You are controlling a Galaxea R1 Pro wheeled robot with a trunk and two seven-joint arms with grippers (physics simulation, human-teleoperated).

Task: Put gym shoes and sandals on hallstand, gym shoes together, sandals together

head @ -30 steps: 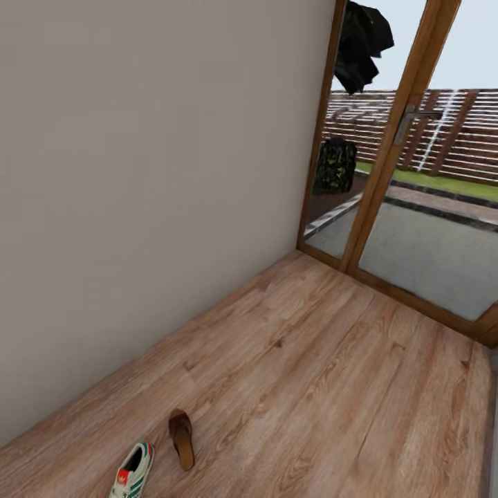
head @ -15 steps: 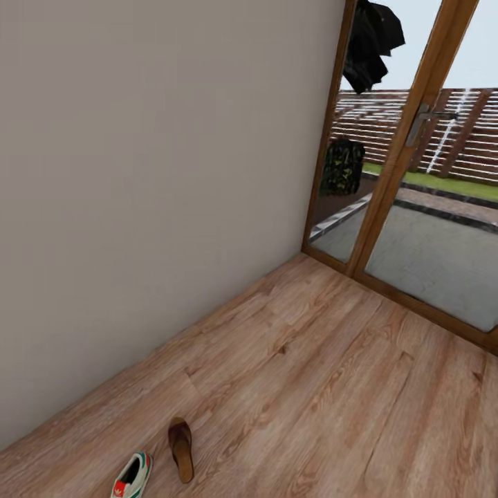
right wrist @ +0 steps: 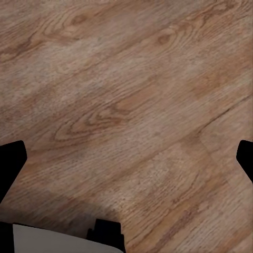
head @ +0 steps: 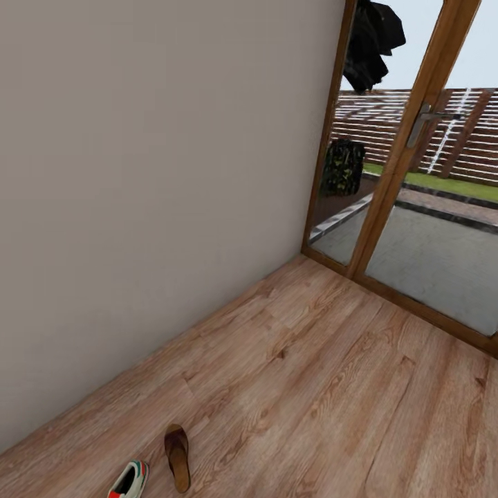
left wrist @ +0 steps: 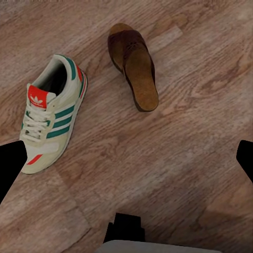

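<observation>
From my head, I look down a corridor corner: a plain beige wall (head: pixel 152 173) on my left, a wood-framed glass door (head: pixel 415 173) ahead with a dark jacket (head: pixel 370 41) hanging high by its frame, and the wood-plank corridor floor (head: pixel 311 387) running between them. At the near edge of that floor lie one gym shoe (head: pixel 128 480), cut off by the frame, and just beside it one brown sandal (head: pixel 178 457), both flat on the planks and near the wall; neither is on any rack, so I judge the picking has yet to start for these two. Along my left arm, my left hand (left wrist: pixel 126 158) hangs over this pair with its dark fingers (left wrist: pixel 10 168) spread wide at the frame's edges and nothing between them. The sneaker (left wrist: pixel 51 113) sits sole-down with laces up, and the sandal (left wrist: pixel 134 64) lies footbed-up close by but apart from it, an easy layout for a top-down pinch on either, I think. Along my right arm, my right hand (right wrist: pixel 126 163) is likewise released and empty, its fingers (right wrist: pixel 10 163) wide over bare wood grain (right wrist: pixel 137 105); I judge it is simply waiting while the left lines up.
</observation>
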